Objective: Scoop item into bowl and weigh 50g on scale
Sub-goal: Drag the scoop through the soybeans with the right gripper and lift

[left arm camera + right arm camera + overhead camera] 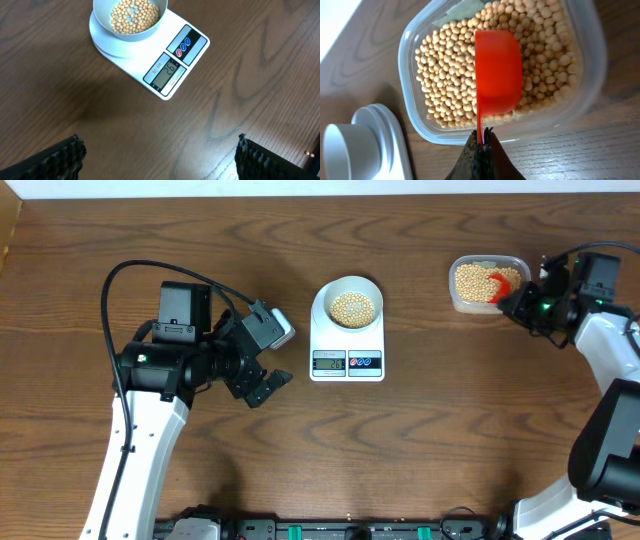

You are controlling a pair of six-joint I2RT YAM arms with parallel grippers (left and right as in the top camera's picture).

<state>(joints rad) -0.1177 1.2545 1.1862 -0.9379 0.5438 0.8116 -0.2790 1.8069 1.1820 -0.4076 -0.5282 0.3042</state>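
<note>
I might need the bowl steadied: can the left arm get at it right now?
Probably yes. The left gripper, jaws open and empty, faces the scale with nothing between them, and the bowl sits uncovered on it. The right gripper holds the scoop over at the tub.

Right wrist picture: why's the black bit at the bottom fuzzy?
Right wrist view: the black right gripper hugs the lens, so dark and soft; the red plastic scoop and small tan beans are sharp. Left wrist view: the display of the white digital scale is crisp.
</note>
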